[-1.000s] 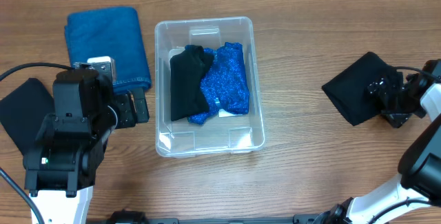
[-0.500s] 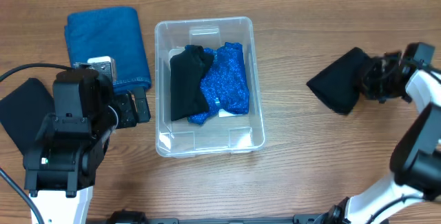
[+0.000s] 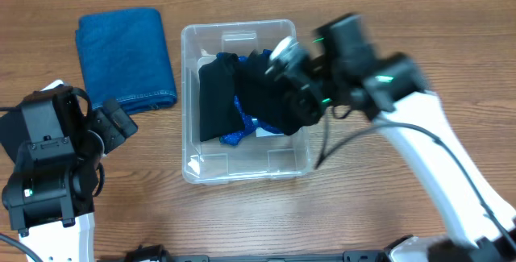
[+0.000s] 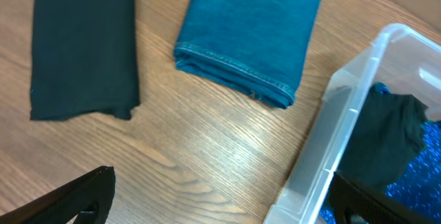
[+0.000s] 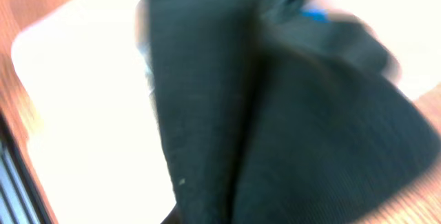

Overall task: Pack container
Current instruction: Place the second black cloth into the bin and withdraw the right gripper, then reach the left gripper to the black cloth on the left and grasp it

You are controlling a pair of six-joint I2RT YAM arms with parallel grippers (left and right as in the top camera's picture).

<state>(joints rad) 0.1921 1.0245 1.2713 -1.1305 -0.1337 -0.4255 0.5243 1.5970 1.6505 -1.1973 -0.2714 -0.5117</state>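
The clear container (image 3: 239, 27) stands mid-table, holding a black cloth (image 3: 216, 101) and a sparkly blue cloth (image 3: 233, 138). My right gripper (image 3: 300, 91) hovers over the bin's right half, shut on another black cloth (image 3: 264, 93) that hangs over the bin's contents. In the right wrist view this black cloth (image 5: 275, 114) fills the picture and hides the fingers. My left gripper (image 4: 224, 198) is open and empty, low over bare wood just left of the container (image 4: 331, 148).
A folded blue denim cloth (image 3: 126, 56) (image 4: 251, 31) lies at the back left. A folded black cloth (image 4: 83, 45) lies left of it, mostly hidden under the left arm in the overhead view.
The right arm has swung left from the table's right side, carrying the black cloth over the container. The left arm has drawn back to the left, away from the bin.
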